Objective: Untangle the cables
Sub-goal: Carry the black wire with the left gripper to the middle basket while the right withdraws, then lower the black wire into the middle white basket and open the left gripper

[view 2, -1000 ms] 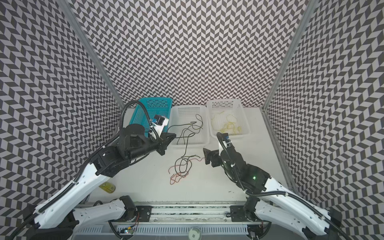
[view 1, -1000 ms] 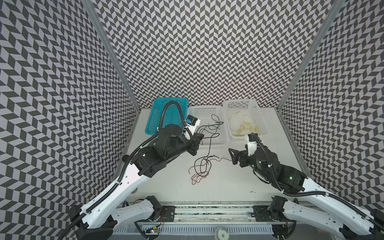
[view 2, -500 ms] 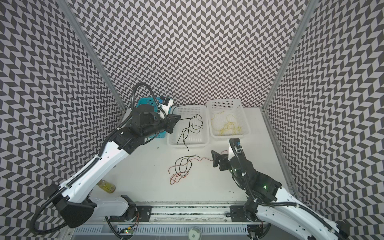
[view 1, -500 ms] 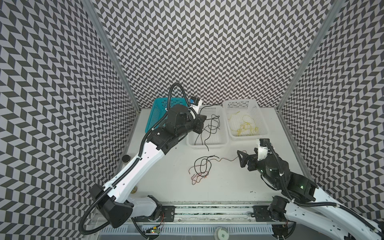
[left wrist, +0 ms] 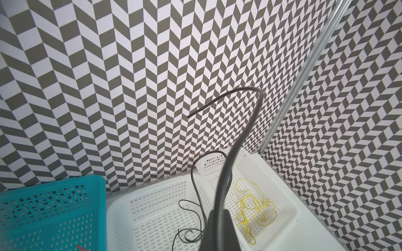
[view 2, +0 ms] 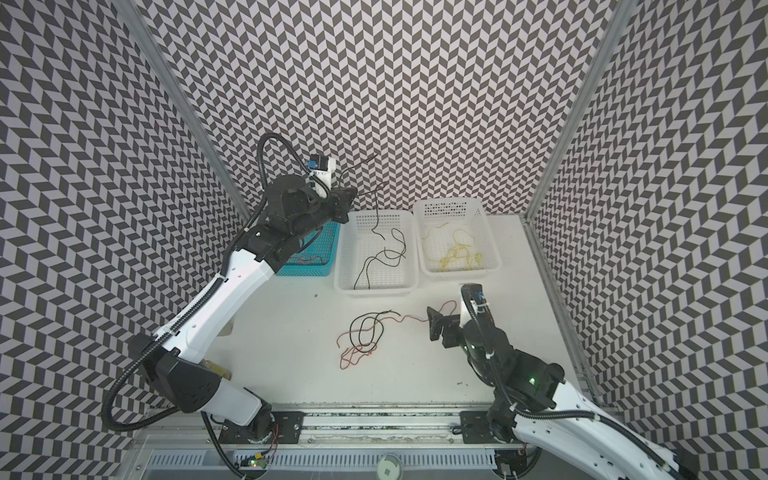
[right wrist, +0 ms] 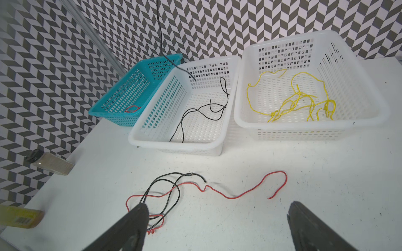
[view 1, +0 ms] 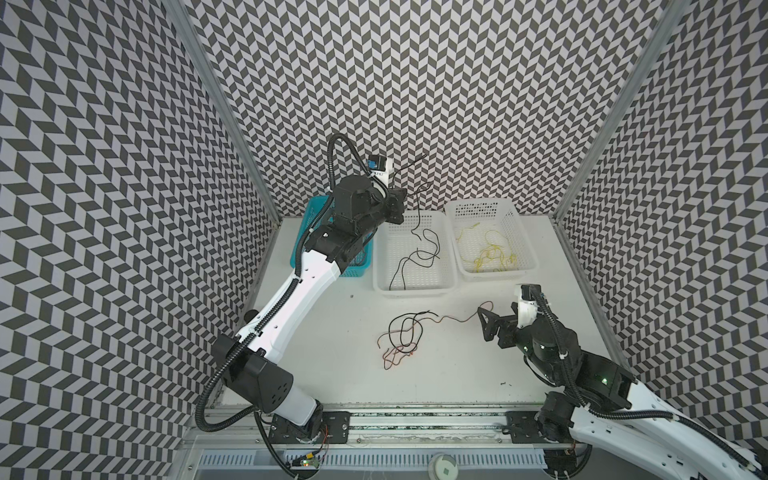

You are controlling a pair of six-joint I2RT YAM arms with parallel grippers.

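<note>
Since the earlier frame the black cable (left wrist: pixel 240 142) has been drawn clear of the heap and lifted. My left gripper (view 1: pixel 398 204), raised above the back edge of the table (view 1: pixel 415 386), is clamped on it. The cable's lower length trails into the middle white basket (view 1: pixel 415 289).

Done so far, as I read it:
- The yellow cables (view 1: pixel 490 253) lie in the right white basket (view 1: pixel 494 277) at the back right corner.
- One red cable (right wrist: pixel 131 108) lies in the teal basket (view 1: pixel 353 272) at the back left.

Left to do:
- Release the held cable.
- Separate the remaining tangle (right wrist: pixel 158 195), red and black strands crossed at mid-table in front of the middle basket. One red end runs out toward the right edge.

My right gripper (view 1: pixel 483 324), withdrawn toward the right edge, hovers just beyond the red end with its fingers wide apart and empty. I judge the task well past halfway.
</note>
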